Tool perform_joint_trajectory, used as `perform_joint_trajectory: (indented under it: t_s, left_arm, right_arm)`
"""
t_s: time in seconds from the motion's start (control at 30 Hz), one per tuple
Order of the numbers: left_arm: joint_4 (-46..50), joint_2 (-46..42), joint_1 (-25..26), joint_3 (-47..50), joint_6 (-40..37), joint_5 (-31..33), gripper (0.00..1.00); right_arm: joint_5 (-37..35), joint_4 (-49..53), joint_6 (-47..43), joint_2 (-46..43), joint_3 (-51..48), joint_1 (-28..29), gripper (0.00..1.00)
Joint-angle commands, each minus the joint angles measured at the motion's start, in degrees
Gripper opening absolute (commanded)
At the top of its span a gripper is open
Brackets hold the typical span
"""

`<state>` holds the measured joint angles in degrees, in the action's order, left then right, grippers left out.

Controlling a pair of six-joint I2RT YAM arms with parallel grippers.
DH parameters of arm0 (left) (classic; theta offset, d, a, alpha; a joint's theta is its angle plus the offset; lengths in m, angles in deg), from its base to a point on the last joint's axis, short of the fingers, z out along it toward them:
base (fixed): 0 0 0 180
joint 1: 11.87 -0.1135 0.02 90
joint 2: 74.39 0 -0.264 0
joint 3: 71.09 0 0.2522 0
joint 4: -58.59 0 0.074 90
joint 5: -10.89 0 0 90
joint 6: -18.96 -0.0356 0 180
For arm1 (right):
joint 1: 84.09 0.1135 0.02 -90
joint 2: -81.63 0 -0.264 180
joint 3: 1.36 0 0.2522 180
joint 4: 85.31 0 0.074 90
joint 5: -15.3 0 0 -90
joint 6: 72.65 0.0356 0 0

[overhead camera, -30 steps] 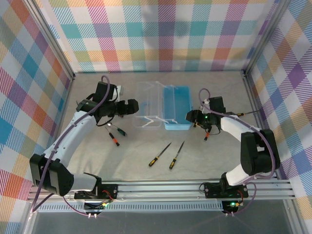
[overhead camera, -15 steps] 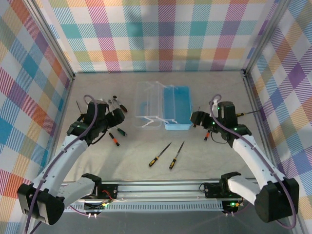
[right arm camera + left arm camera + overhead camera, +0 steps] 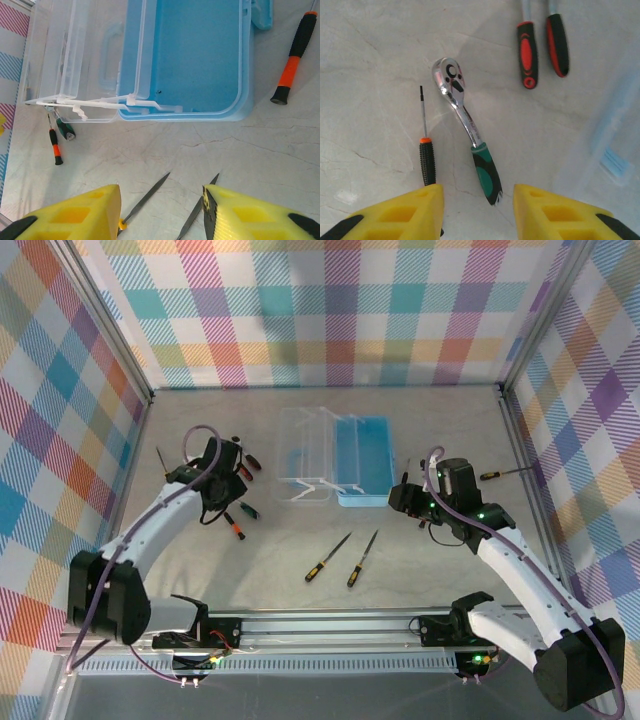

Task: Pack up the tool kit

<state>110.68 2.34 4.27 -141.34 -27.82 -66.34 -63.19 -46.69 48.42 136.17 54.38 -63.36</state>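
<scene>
The tool kit case is set open at the upper centre of the overhead view. Its clear lid is folded leftward, so the blue tray can be loaded from above. The left gripper is held low, jaws apart and empty, lined up on the green handle of a ratchet, apparently for a pick. A black-orange screwdriver just beside it could be caught. The right gripper, likewise parted and empty, is poised over two slim files on the worktop.
</scene>
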Motion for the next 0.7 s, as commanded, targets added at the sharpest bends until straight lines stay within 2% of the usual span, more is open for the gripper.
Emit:
perform_joint_trajectory:
  t_s: [0.0,0.27,0.57,0.67]
  left_arm:
    - [-0.9,4.2,-2.8,-2.1,6.0,0.3,0.40]
    - [-5.1,21.1,-7.6,-8.5,5.8,-7.6,0.43]
    - [-7.5,26.1,-8.8,-8.0,7.2,-8.7,0.42]
    - [-9.0,28.3,-8.7,-8.2,6.5,-9.1,0.37]
  right_arm:
    - [0.1,1.0,0.2,-1.0,0.5,0.5,0.47]
    - [-1.7,2.3,-0.4,-1.4,0.6,0.4,0.47]
    - [-4.7,3.7,-0.6,-0.1,1.3,0.4,0.48]
    - [-4.9,3.7,-0.8,0.9,2.2,0.5,0.48]
